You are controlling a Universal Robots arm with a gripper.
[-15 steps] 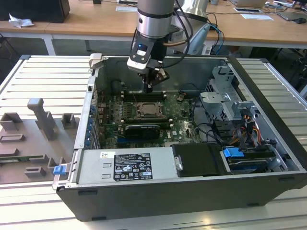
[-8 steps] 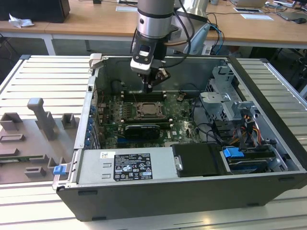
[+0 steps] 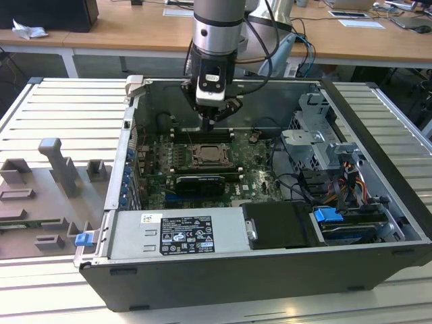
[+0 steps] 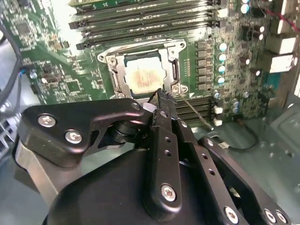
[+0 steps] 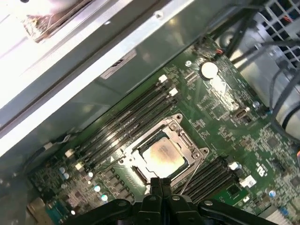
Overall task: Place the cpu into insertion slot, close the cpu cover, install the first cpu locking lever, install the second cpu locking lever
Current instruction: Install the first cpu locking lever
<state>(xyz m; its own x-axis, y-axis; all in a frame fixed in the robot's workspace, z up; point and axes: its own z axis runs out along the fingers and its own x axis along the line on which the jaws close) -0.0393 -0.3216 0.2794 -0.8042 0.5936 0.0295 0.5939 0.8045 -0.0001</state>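
The cpu (image 5: 161, 155) is lying flat in the insertion slot (image 4: 104, 58). Its pale metal top is showing through the cut-out of the cpu cover (image 4: 118, 80), which is looking lowered over it in both wrist views, though I cannot tell whether it is seated all the way. From the socket corner nearest the fingertips a thin wire locking lever (image 4: 194, 112) is running slantwise over the green board (image 4: 61, 70) beside the memory slots (image 5: 211, 176). It is looking free rather than hooked, which is a judgement only. The gripper (image 4: 161, 93) is hovering just above that same edge of the socket, its fingers clenched together on nothing and forming one narrow tip. In the exterior view the arm is standing nearly upright inside the open computer case (image 3: 223, 270), with the gripper (image 3: 210, 121) over the socket. The work is appearing to be at the first lever, with the chip placed and the cover down. Doing this well is likely calling for the closed tip to be bearing on the lever's free end, not on the cover or the chip. It should be pushing down and then sideways so the wire is sliding under its catch, slowly enough that the rod is not springing off the tip.
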